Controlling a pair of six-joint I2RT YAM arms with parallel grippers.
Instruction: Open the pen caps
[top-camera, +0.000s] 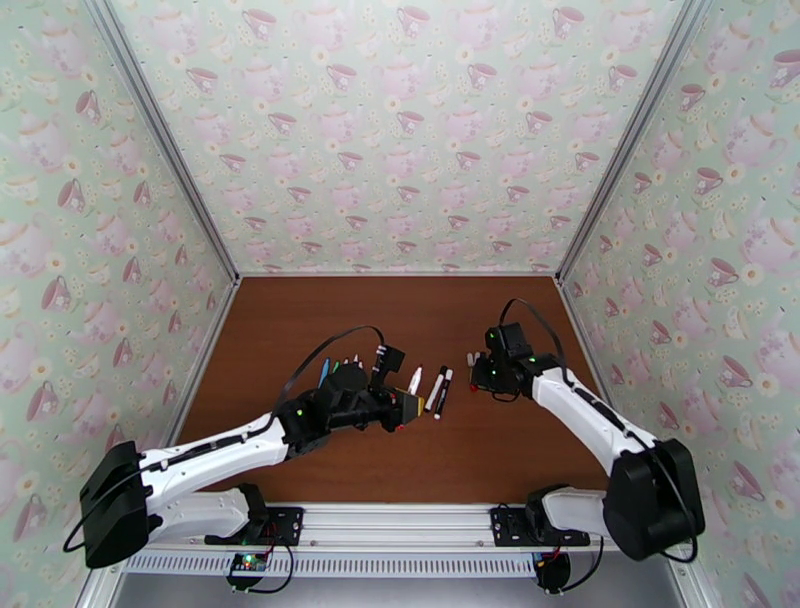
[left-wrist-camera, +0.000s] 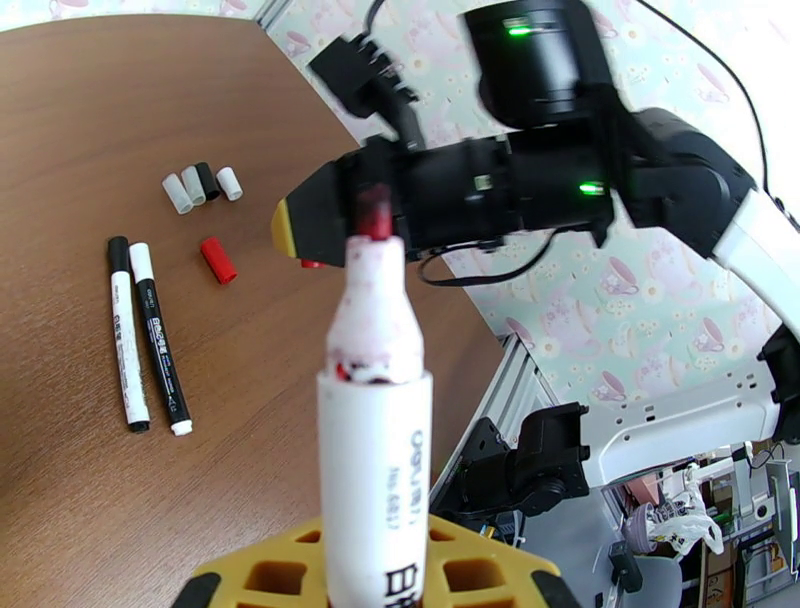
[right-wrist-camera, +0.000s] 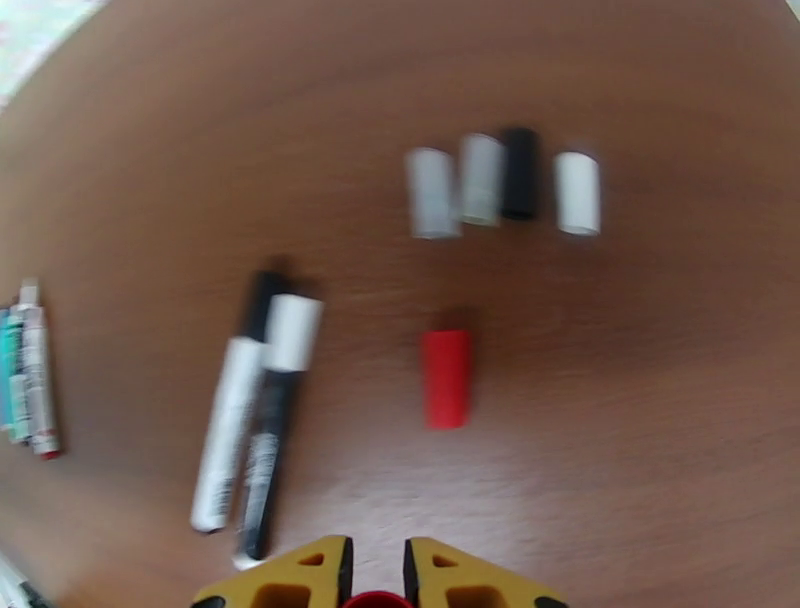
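Observation:
My left gripper is shut on an uncapped white pen, whose red-stained tip points up at my right gripper. In the top view the left gripper holds that pen at mid-table, with the right gripper a short way to its right. The right gripper is shut on a red cap, of which just the rim shows. Another red cap lies loose on the table. Behind it a row of three pale caps and a black cap lies side by side.
Two pens, one white and one black, lie side by side left of the loose red cap. A bundle of several more pens lies by the left arm. The brown table is walled by teacup-patterned panels on three sides.

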